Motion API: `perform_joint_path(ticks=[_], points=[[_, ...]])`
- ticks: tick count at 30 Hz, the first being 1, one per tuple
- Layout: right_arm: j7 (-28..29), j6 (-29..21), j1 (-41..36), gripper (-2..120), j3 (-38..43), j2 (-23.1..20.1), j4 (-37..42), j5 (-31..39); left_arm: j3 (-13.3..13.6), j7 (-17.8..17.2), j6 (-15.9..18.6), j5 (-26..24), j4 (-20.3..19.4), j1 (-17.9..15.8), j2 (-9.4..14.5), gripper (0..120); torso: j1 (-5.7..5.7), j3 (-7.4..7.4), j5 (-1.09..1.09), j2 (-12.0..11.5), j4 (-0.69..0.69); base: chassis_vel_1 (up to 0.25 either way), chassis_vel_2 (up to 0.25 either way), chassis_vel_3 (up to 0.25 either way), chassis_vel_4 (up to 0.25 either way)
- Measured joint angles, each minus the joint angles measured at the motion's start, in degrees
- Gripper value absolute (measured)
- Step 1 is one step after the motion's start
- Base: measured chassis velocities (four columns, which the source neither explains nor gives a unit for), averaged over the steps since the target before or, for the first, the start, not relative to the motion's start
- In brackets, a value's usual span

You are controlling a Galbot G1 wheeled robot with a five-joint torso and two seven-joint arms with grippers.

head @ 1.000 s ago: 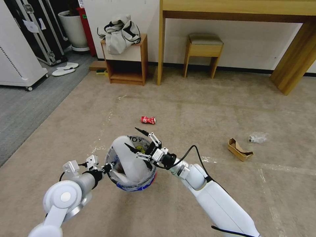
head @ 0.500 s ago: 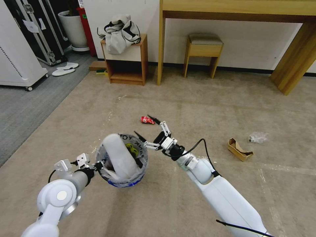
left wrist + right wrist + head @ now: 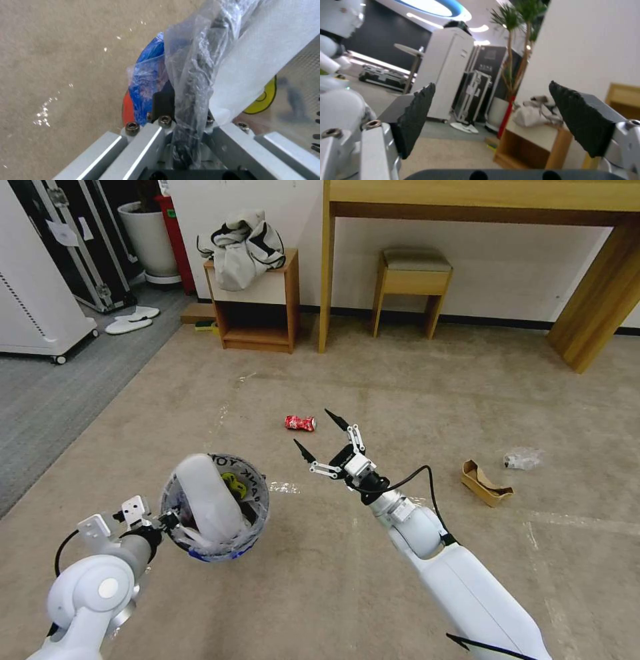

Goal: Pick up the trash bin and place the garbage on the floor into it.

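The trash bin (image 3: 253, 493), red with a blue band and a clear lettered liner, hangs tilted above the floor (image 3: 413, 380) at lower left. My left gripper (image 3: 167, 522) is shut on its near rim; the left wrist view shows the gripper (image 3: 181, 117) clamping the liner and rim beside the blue band (image 3: 146, 72). A white slipper (image 3: 207, 500) stands inside the bin. My right gripper (image 3: 313, 431) hovers open and empty just right of the bin, close to the red soda can (image 3: 300, 423). A cardboard scrap (image 3: 485, 483) and a clear plastic wad (image 3: 523, 458) lie farther right.
Along the far wall stand a wooden side cabinet (image 3: 257, 313) with clothes on top, a stool (image 3: 413, 287) and a desk leg (image 3: 593, 313). Far left are grey flooring with a pair of white slippers (image 3: 133, 320), a wheeled white cabinet (image 3: 33, 307) and a planter pot (image 3: 150, 240).
My left arm has carried the bin left. The right gripper has pulled out from over the bin and moved right, staying open. The slipper stays in the bin.
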Motion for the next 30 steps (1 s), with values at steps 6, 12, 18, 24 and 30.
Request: perform_joint_path(ticks=[6, 12, 18, 24, 30], points=[[2.1, -2.5, -1.9, 95, 0.6, 0.0, -0.1, 2.1, -1.2, 1.0, 0.0, 0.9, -1.8, 1.2, 0.0, 0, 0.00, 0.00, 0.00, 0.0, 0.00, 0.000, 0.000, 0.000, 0.000], [4.9, -4.7, -2.4, 98, 1.1, 0.1, -1.3, 3.5, -2.1, 2.0, -0.1, 1.3, -3.4, 2.2, 0.1, 0, 0.00, 0.00, 0.00, 0.0, 0.00, 0.000, 0.000, 0.000, 0.000], [6.8, -6.9, -2.4, 98, 1.0, 0.0, -2.4, 4.6, -2.2, 2.3, -0.1, 1.3, -3.6, 2.1, 0.3, 0, 0.00, 0.00, 0.00, 0.0, 0.00, 0.000, 0.000, 0.000, 0.000], [8.0, -7.3, -2.4, 99, 0.9, 0.3, -4.2, 4.4, -2.1, 2.4, -0.1, 1.9, -3.1, 1.7, 0.3, 0, 0.00, 0.00, 0.00, 0.0, 0.00, 0.000, 0.000, 0.000, 0.000], [10.4, -7.8, -2.4, 100, 1.2, 0.0, -5.3, 3.2, -1.9, 2.5, -0.1, 2.1, -2.9, 1.7, -0.1, 0, 0.00, 0.01, 0.00, 0.0, 0.00, 0.000, 0.000, 0.000, 0.000]])
